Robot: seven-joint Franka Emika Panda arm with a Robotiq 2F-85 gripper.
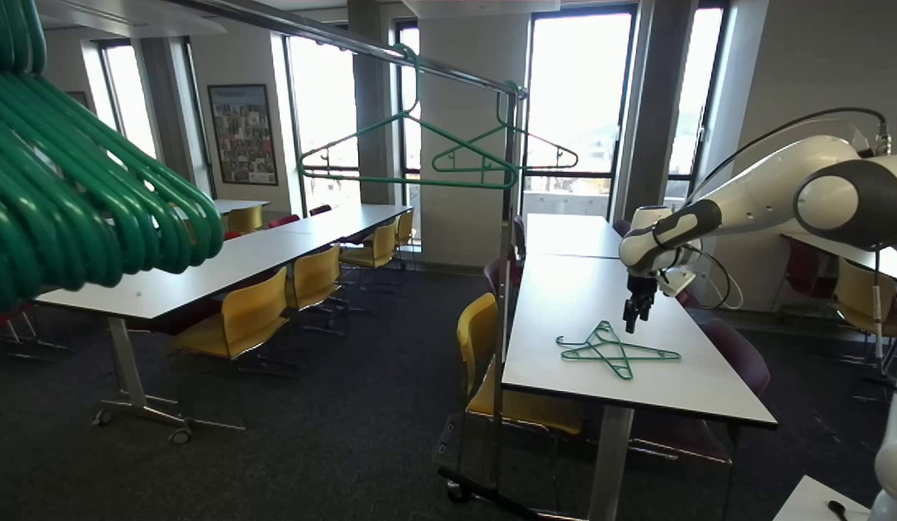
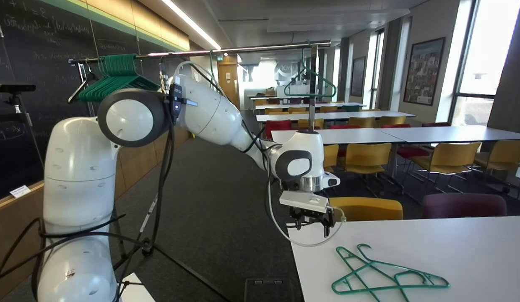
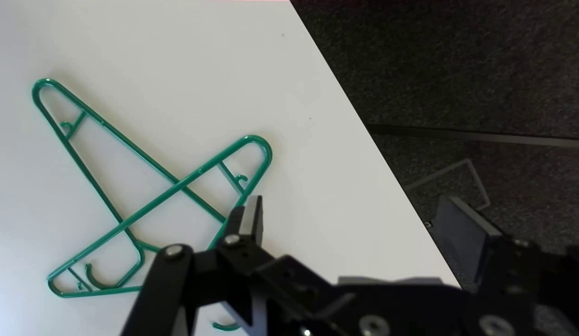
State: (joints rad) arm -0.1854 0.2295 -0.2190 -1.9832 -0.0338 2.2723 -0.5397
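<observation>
Hovering above the white table (image 3: 177, 51), I hold my claw (image 3: 352, 212) spread wide; two green hangers (image 3: 180, 185) lie crossed on the tabletop below, mostly to its left in my wrist view.

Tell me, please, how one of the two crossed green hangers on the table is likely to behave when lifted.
A green hanger is probably light, being thin bars around open gaps. It should stay stiff, as its long bars look straight. Lifting it may drag the other hanger along, because the two cross each other.
</observation>
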